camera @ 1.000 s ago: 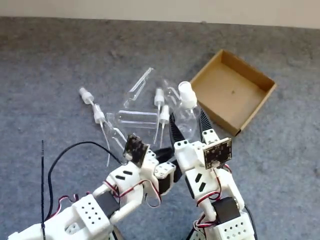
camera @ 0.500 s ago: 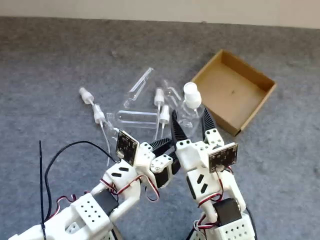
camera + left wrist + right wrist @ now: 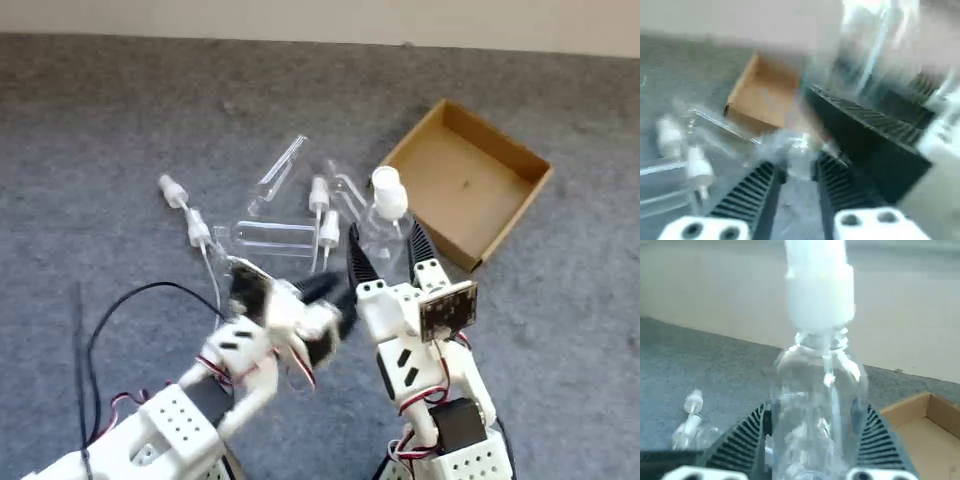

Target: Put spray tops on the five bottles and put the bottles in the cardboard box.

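The right gripper (image 3: 384,246) is clamped on an upright clear bottle (image 3: 383,226) with its white spray top (image 3: 388,190) fitted, just beside the cardboard box (image 3: 452,168). Loose spray tops (image 3: 187,212) and empty bottles (image 3: 272,237) lie near it on the grey carpet (image 3: 100,120). The left gripper (image 3: 326,292) is blurred, so I cannot tell its grip.

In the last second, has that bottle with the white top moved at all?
Yes. The capped bottle, held in the right hand, has shifted slightly toward the cardboard box.

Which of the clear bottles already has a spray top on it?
The bottle upright in the right gripper, beside the cardboard box: a white spray top caps it. The other bottles lie on the carpet uncapped.
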You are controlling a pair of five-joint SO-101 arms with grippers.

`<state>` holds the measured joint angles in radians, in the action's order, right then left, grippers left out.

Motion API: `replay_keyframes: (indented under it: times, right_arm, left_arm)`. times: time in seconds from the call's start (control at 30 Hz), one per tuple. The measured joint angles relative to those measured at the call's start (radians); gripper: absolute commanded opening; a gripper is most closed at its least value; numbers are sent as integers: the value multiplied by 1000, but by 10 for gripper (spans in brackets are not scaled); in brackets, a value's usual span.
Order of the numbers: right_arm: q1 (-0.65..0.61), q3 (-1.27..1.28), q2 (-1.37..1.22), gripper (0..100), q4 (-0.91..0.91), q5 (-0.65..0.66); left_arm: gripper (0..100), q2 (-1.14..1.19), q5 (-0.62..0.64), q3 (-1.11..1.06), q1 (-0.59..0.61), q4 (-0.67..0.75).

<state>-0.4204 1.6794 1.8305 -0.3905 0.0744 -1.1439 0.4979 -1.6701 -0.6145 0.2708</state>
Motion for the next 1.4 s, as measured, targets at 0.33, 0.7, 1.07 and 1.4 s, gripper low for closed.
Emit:
replay_keyframes:
  times: [0.33, 0.7, 1.07, 1.4]
  right_arm:
    - [-6, 0, -5, 120, -28, 2]
    - [-2, 0, -5, 120, -28, 2]
    - [0, 0, -5, 120, -28, 2]
    - [2, -60, -5, 120, -28, 2]
  left_arm:
    - [73, -2, 0, 11, 44, -150]
    - [73, -2, 0, 5, 44, -153]
    - [73, -2, 0, -2, -107, -221]
    - [73, -2, 0, -2, -106, -224]
